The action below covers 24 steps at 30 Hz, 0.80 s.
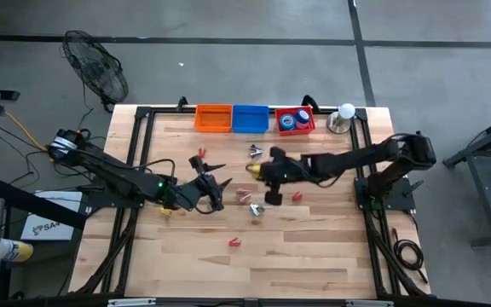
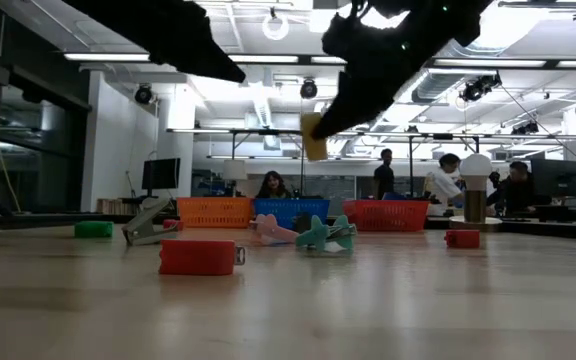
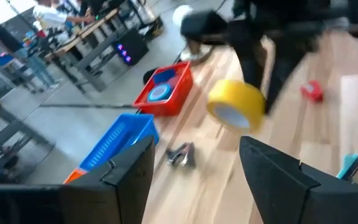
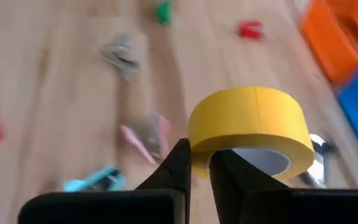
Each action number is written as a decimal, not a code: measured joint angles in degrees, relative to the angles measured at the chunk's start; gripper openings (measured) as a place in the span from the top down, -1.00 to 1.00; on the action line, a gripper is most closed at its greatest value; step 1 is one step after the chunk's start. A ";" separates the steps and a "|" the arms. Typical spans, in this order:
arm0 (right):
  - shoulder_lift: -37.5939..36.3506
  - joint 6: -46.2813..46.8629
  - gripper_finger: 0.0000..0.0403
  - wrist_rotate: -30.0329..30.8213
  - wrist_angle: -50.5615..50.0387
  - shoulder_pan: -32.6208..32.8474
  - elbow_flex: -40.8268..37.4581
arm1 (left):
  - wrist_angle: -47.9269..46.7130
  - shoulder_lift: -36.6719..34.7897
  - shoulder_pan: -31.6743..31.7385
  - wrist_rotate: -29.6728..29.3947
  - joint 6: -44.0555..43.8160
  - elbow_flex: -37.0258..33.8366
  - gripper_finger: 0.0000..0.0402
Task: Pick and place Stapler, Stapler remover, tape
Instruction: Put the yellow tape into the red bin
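High view: the right gripper (image 1: 258,168), at frame centre, is clamped on the yellow tape roll (image 4: 248,126) (rim pinched, lifted off the table); the red bin (image 1: 296,122) lies toward upper right. The left gripper (image 1: 214,189), lower left of centre, gapes empty.

Even overhead light in high view, table (image 1: 254,256) evenly lit, soft faint shadows, no glare. Low view backlit: ceiling lights (image 2: 276,25) blow out, arms above read as black silhouettes, tabletop foreground soft and out of focus. Left wrist view heavily motion-blurred, background room smeared, yellow tape roll (image 3: 236,104) soft-edged. Right wrist view: yellow roll (image 4: 248,129) sharp, table and small items behind it streaked with blur.
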 joint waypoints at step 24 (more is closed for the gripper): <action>8.31 -11.04 0.86 -7.22 -49.61 -35.83 31.56 | 5.28 -8.65 14.72 6.09 -3.09 -13.03 -0.16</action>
